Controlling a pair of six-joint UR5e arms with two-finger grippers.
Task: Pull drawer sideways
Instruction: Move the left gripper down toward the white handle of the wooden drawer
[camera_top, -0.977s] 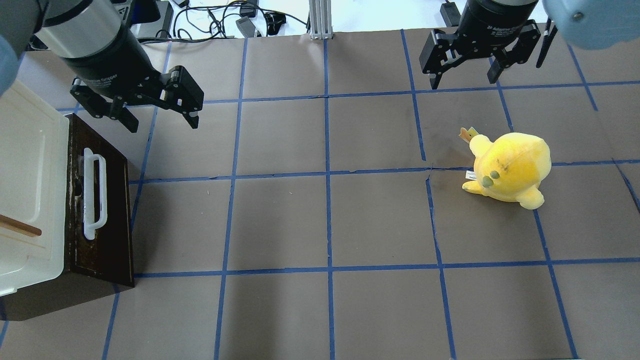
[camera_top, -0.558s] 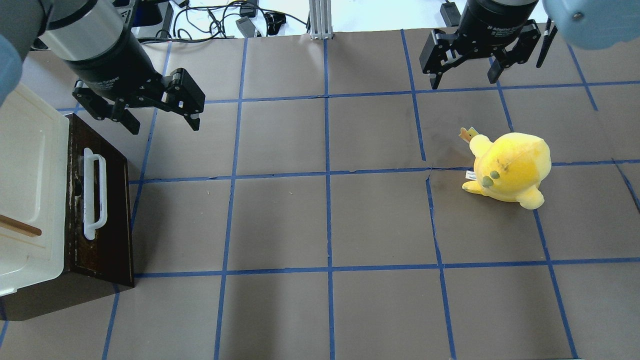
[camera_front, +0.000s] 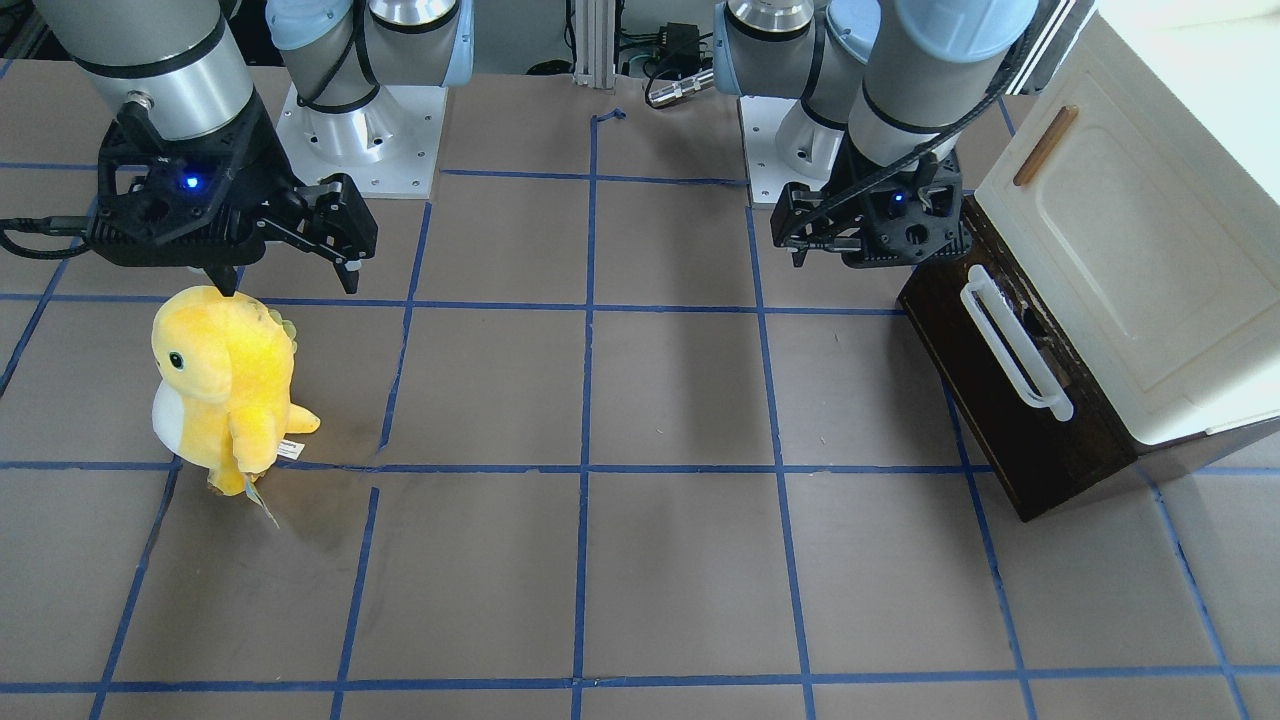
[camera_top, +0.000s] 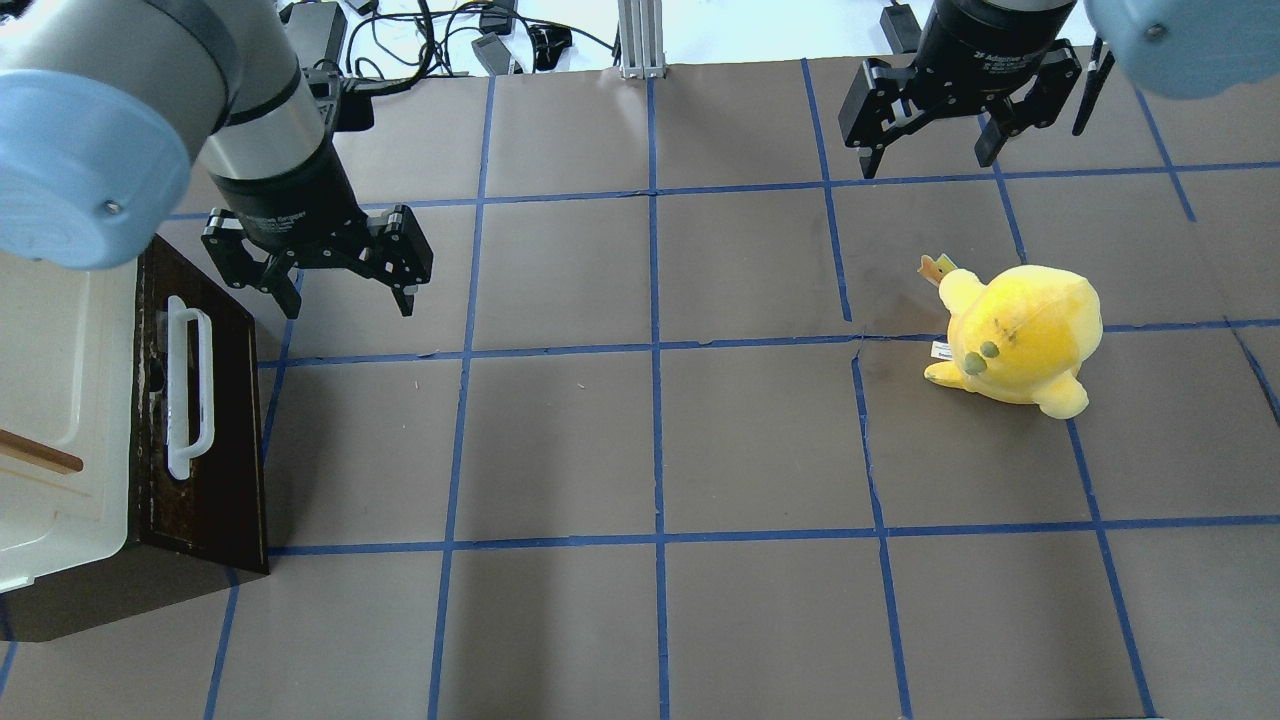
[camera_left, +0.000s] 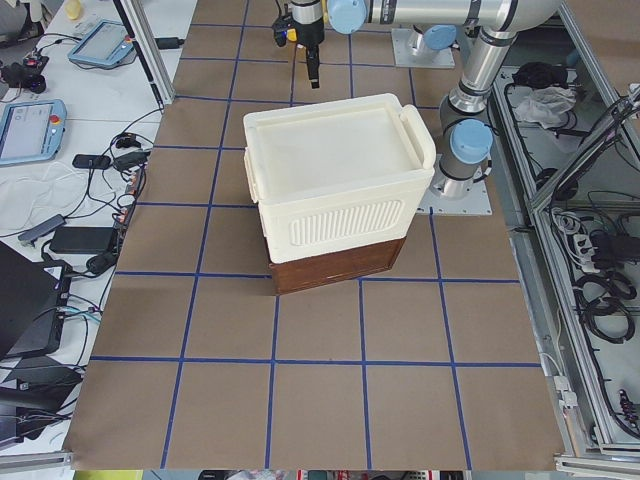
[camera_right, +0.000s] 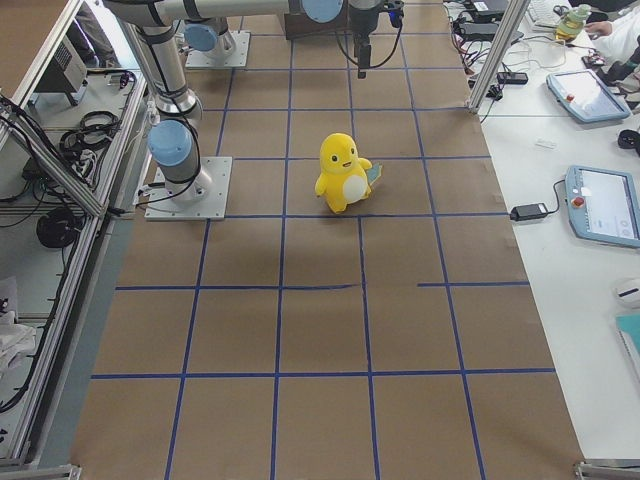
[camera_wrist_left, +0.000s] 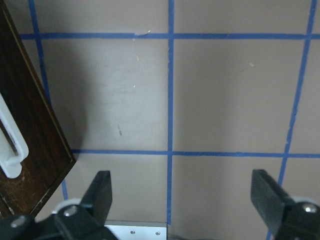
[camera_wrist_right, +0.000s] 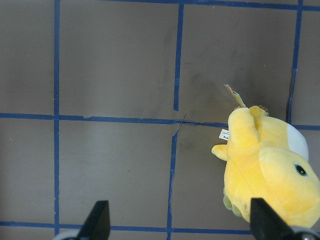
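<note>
1. While the drawer sits under the cream cabinet at the table's left end, its dark front faces the table's middle.
2. Its white bar handle runs lengthwise toward and away from the robot's base.
3. Left gripper hovers beside the drawer corner nearest the base, fingers spread wide, holding nothing.
4. Right gripper hangs wide apart and empty.

Both arms are silver tubes with pale blue joint caps, each cap with a small screw at its centre. The left gripper and right gripper are black, with linked jaws and white lettering round the barrel. A blue light glows on each wrist housing. A black cable runs along the left arm. The bases stand on pale bolted plates.
</note>
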